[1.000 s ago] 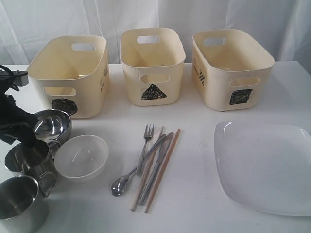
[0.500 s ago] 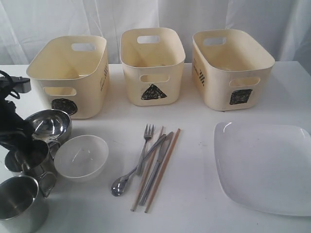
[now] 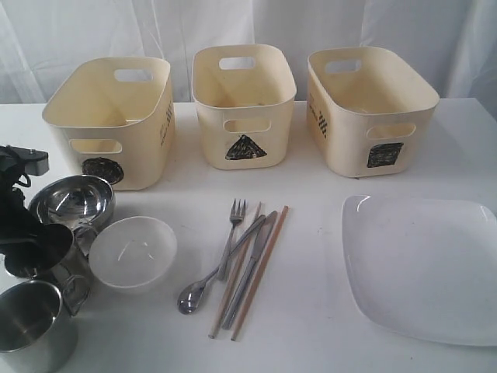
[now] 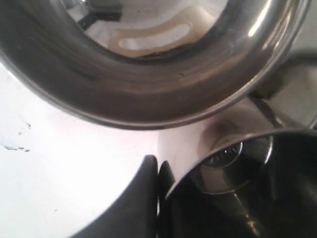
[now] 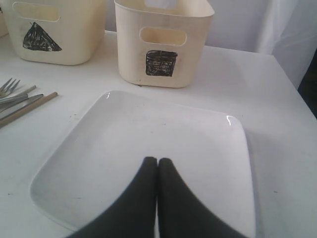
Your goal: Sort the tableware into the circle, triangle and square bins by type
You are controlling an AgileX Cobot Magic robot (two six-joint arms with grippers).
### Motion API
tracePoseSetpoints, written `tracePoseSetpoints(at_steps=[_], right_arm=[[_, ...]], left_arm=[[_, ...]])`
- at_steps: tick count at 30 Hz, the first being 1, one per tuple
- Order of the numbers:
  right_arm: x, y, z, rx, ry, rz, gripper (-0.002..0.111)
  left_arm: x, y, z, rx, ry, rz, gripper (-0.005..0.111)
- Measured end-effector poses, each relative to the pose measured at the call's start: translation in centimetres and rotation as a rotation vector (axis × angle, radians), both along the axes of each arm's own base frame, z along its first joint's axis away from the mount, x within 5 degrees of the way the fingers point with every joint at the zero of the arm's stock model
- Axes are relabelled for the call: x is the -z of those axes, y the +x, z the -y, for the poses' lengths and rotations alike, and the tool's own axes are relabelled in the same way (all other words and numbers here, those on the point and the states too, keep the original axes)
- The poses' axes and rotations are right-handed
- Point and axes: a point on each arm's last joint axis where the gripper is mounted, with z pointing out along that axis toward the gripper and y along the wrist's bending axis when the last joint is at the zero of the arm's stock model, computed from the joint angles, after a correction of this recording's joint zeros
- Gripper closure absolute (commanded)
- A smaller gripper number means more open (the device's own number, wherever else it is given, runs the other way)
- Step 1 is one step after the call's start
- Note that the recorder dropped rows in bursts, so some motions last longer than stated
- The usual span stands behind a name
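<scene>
Jaws of the left gripper (image 4: 157,162) are closing on the wall of a steel mug (image 4: 237,198). Those of the right gripper (image 5: 157,160) are clenched empty over the plate (image 5: 148,124).

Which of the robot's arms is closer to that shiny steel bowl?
Left. The left gripper sits right beside the steel bowl; the right gripper hangs over the white plate, well away from it.

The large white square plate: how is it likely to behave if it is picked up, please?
The plate looks glossy, so probably slippery. It lies flat on the table with a low rim, so gripping its edge may be hard. It seems rigid ceramic, likely heavy and breakable.
</scene>
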Motion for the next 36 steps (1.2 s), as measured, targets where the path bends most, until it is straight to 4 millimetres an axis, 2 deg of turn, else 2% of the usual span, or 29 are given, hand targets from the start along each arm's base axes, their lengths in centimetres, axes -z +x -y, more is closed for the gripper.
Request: tracePoseSetpoints(at_steps=[5,8,14,16,17,18,19,20,21,22,23,26,28,30,32,36], right_arm=[[0.0,0.0,0.0,0.000,0.000,0.000,0.108],[0.0,0.0,0.0,0.000,0.000,0.000,0.108],[0.0,0.0,0.0,0.000,0.000,0.000,0.108],[0.0,0.0,0.0,0.000,0.000,0.000,0.108],[0.0,0.0,0.0,0.000,0.000,0.000,0.108],[0.0,0.0,0.0,0.000,0.000,0.000,0.108],[0.0,0.0,0.0,0.000,0.000,0.000,0.108],[0.0,0.0,0.0,0.000,0.000,0.000,0.108],[0.0,0.0,0.0,0.000,0.000,0.000,0.108],[0.0,0.0,0.0,0.000,0.000,0.000,0.108],[0.0,0.0,0.0,0.000,0.000,0.000,0.108],[0.0,0.0,0.0,0.000,0.000,0.000,0.108],[0.0,0.0,0.0,0.000,0.000,0.000,0.108],[0.0,0.0,0.0,0.000,0.000,0.000,0.108],[0.0,0.0,0.0,0.000,0.000,0.000,0.108],[0.0,0.0,0.0,0.000,0.000,0.000,0.108]], left_arm=[[-0.8,0.0,0.0,0.024,0.001,-0.036,0.107],[-2.1,0.0,0.0,0.038,0.009,-0.017,0.107],[-7.0,0.2,0.0,0.055,0.008,0.100,0.107],[-9.3,-0.2,-0.1,0.070,0.014,0.129,0.107],[-12.0,-0.7,-0.1,0.086,0.021,0.165,0.107],[-13.2,-1.1,-0.1,0.090,0.025,0.190,0.107],[-16.0,-1.7,-0.2,0.094,0.032,0.272,0.107],[-17.1,-1.9,-0.2,0.093,0.032,0.312,0.107],[-19.8,-2.3,-0.3,0.082,0.037,0.445,0.107],[-20.9,-2.4,-0.3,0.073,0.035,0.512,0.107],[-23.0,-2.1,-0.2,0.037,0.007,0.693,0.107],[-25.7,0.1,0.0,-0.101,-0.118,1.037,0.107],[-25.7,2.3,-0.3,-0.198,-0.170,1.164,0.107],[-24.4,5.3,-0.8,-0.283,-0.168,1.248,0.103],[-21.1,8.8,-0.8,-0.324,-0.148,1.237,0.092],[-15.9,12.3,0.3,-0.296,-0.143,1.072,0.073]])
